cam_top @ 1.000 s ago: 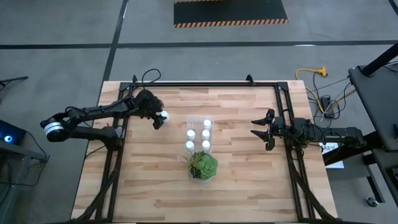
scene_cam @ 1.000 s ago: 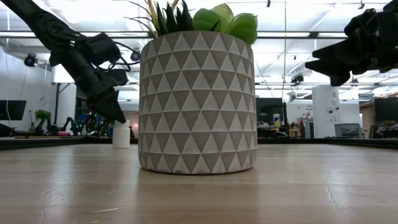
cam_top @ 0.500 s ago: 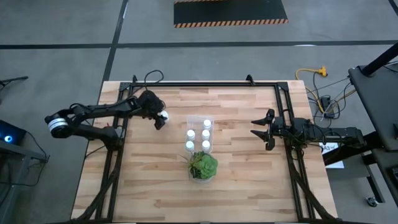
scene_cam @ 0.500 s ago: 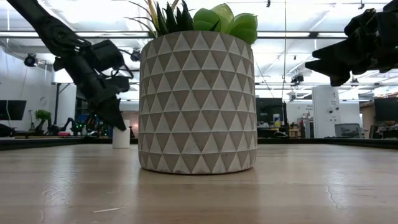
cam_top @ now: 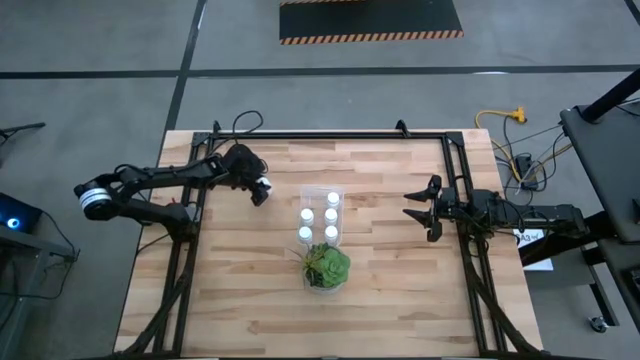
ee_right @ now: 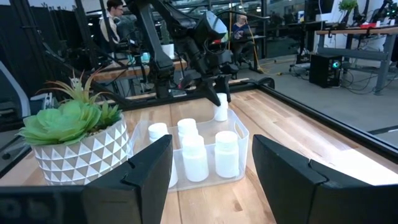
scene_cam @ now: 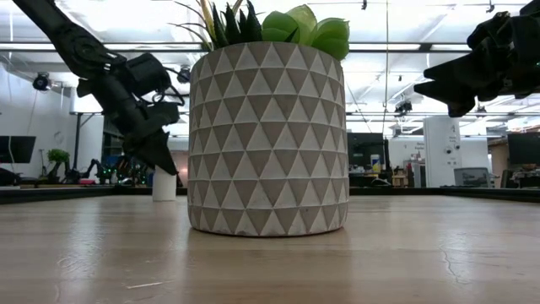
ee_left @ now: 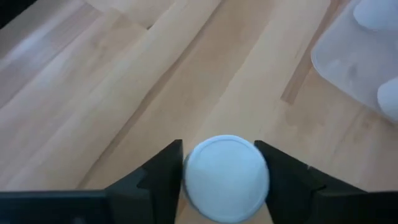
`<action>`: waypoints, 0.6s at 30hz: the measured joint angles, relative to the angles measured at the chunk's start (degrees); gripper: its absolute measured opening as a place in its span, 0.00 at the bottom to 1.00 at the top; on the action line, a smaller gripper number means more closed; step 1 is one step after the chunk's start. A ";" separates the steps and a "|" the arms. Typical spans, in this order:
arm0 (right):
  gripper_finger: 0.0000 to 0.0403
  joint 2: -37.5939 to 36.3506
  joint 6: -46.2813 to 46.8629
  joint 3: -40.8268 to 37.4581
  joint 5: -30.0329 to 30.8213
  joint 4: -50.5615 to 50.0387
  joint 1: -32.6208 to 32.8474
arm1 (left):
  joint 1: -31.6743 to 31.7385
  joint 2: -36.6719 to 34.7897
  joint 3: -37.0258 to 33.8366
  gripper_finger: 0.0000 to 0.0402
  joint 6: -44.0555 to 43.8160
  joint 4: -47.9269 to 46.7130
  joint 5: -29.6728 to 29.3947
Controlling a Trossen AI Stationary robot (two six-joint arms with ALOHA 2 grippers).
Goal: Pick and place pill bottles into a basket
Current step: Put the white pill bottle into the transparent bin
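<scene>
L gripper (cam_top: 262, 187) sits at table (cam_top: 400, 290) far-left area, just left of basket (cam_top: 322, 190), fingers on either side of a lone bottle (cam_top: 266, 184). L wrist view: both fingers (ee_left: 163, 171) hard against white cap of the bottle (ee_left: 227, 177), no gap seen, so jaws clamped on it. Low view: bottle (scene_cam: 164, 182) stands upright with its base on the wood, L gripper (scene_cam: 160, 156) over its top.

Basket: clear bin, mid-table, long axis running away from the front edge. Holds 5 bottles (cam_top: 318, 223) upright; from above, 2 columns, the left one with its far slot unfilled. R wrist view shows same bin (ee_right: 239, 134) with bottles (ee_right: 194, 157) inside and the lone bottle (ee_right: 220, 107) beyond its far wall, L gripper (ee_right: 217, 87) on it.

Plant (cam_top: 326, 266) in patterned pot, just beside basket's near end. Low view: pot (scene_cam: 268, 139) fills centre frame and hides the basket.

R gripper (cam_top: 415, 211) waits at table's right side, well apart from basket, pointing at it. R wrist view: its fingers (ee_right: 140, 174) spread, nothing between, so jaws released.

Room behind: desks, monitors, 2 persons (ee_right: 115, 9) far off.
</scene>
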 joint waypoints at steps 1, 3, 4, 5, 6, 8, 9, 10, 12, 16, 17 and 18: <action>0.52 -0.02 0.00 0.00 0.00 0.01 0.01 | 0.01 -0.03 0.12 0.38 -0.34 0.16 0.02; 0.52 -0.01 0.00 0.00 0.00 0.00 0.00 | 0.02 -0.17 0.59 0.35 -1.08 -0.80 0.25; 0.52 -0.01 0.00 0.00 0.00 0.00 0.00 | 0.02 -0.22 0.95 0.35 -1.68 -1.53 0.38; 0.52 -0.02 0.00 0.00 0.00 0.00 0.01 | 0.00 -0.22 1.46 0.35 -2.01 -2.09 0.66; 0.52 -0.02 0.00 0.00 -0.02 0.02 -0.01 | -0.03 -0.26 2.08 0.35 -2.71 -2.07 1.08; 0.52 0.00 0.00 0.00 0.00 0.00 -0.01 | -0.12 -0.73 3.58 0.35 -3.74 -1.73 2.32; 0.52 -0.02 0.00 0.00 -0.02 0.00 -0.01 | -0.21 -0.88 4.54 0.35 -3.73 -1.80 2.61; 0.52 -0.02 0.00 0.00 -0.01 0.00 0.00 | -0.42 -0.90 5.61 0.35 -3.57 -2.36 2.69; 0.52 -0.01 0.00 0.00 0.00 0.01 -0.01 | -0.77 -0.90 7.99 0.35 -2.91 -3.82 2.79; 0.52 -0.01 0.00 0.00 0.00 0.00 0.00 | -1.74 -0.90 13.28 0.35 -2.74 -6.14 2.85; 0.52 0.00 0.00 0.00 -0.02 0.00 0.01 | -2.18 -0.89 14.55 0.35 -2.42 -7.02 2.85; 0.52 0.00 0.00 0.00 0.00 0.00 -0.01 | -2.72 -0.87 16.01 0.35 -1.60 -8.15 2.84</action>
